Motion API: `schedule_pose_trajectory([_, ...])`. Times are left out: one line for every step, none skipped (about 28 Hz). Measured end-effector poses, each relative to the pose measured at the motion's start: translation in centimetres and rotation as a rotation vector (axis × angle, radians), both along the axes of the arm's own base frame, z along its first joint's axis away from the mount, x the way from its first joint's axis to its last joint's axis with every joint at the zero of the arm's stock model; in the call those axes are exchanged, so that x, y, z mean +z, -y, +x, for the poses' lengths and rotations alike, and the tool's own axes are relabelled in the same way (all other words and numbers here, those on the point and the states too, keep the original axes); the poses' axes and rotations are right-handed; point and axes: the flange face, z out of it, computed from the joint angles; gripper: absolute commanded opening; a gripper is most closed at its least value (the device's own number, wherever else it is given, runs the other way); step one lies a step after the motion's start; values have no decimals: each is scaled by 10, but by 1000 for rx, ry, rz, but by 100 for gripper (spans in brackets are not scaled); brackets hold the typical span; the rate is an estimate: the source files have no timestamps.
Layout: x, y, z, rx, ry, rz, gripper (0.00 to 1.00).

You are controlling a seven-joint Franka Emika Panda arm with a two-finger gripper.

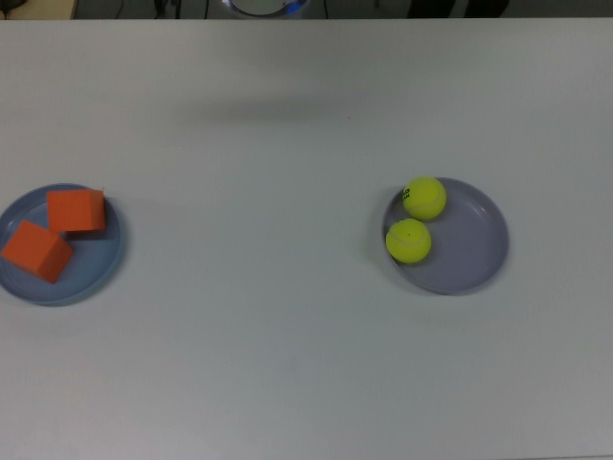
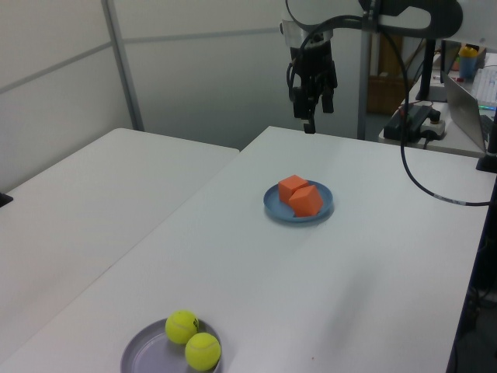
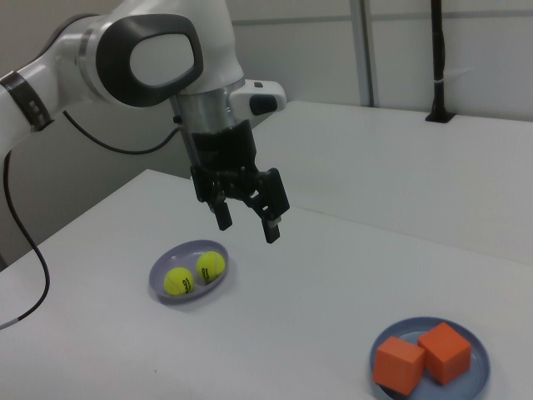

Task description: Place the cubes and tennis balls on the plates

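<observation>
**A:** ok going left to right in the top view, what's on the table [image 1: 287, 335]?

**B:** far on the top view's left there's the blue plate [image 1: 101, 273] with both orange cubes on it. One cube [image 1: 36, 250] sits near the plate's left edge, the other cube [image 1: 76, 210] is up and to the right of it, and they look like they're touching at a corner. Big bare stretch of white table after that.

**A:** and the balls?

**B:** on the purple plate [image 1: 469, 249] toward the top view's right. Both tennis balls are crowded on its left side, touching each other. The ball with black lettering [image 1: 423, 197] showing from above is the upper one, the other ball [image 1: 408, 241] is just below it.

**A:** claw doing anything?

**B:** nope, the gripper [image 3: 247, 219] hangs in the air above the table with its fingers spread apart, nothing between them. The arm doesn't show in the top view at all.
</observation>
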Motion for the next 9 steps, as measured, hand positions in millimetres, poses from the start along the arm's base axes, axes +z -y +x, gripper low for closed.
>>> schedule_pose_trajectory([0, 0, 0, 6, -1, 0, 100])
schedule_pose_trajectory([0, 0, 0, 13, -2, 1, 100])
schedule_pose_trajectory([0, -1, 0, 18, -2, 1, 100])
schedule_pose_trajectory([0, -2, 0, 24, -2, 2, 100])
schedule_pose_trajectory([0, -3, 0, 27, -2, 2, 100])
schedule_pose_trajectory([0, -5, 0, 30, -2, 2, 100])
schedule_pose_trajectory([0, -6, 0, 33, -2, 2, 100])
schedule_pose_trajectory([1, -7, -1, 35, -1, 2, 100])
schedule_pose_trajectory([1, -9, -1, 38, -1, 3, 100])
